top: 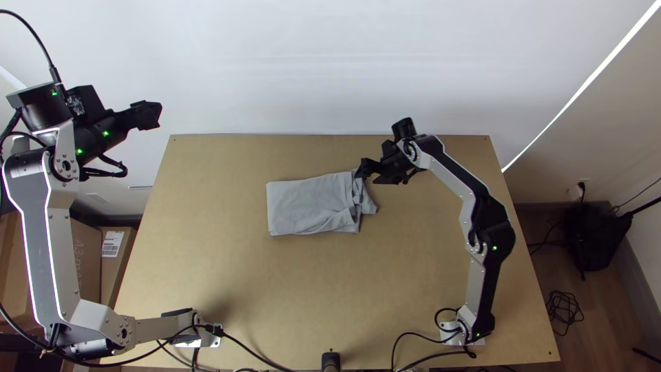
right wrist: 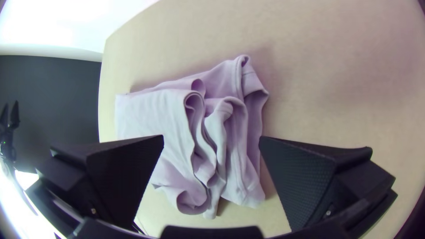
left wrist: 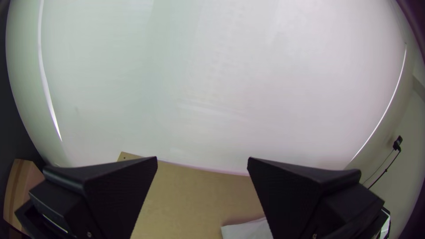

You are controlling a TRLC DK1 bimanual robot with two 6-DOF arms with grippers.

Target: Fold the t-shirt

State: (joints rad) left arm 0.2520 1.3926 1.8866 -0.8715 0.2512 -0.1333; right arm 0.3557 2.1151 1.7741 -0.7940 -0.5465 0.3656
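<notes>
One light wooden table (top: pixel 206 289); one pale grey fabric t-shirt (top: pixel 310 200) mid-table, folded into a rectangle, rumpled at its right end; two black wide-fingered grippers, fingers spread: right (top: pixel 369 175) by that end, left (top: pixel 153 116) well apart.

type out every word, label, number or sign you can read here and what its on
"A3", probably: handwritten sideways on the large cardboard box at the top view's left edge; the letters after it are unclear.
White label on the narrower box beside it: print too small to read.
Pale marking near the wrist of the left arm: too small to read.
Grey t-shirt: no text that I can make out.
</notes>
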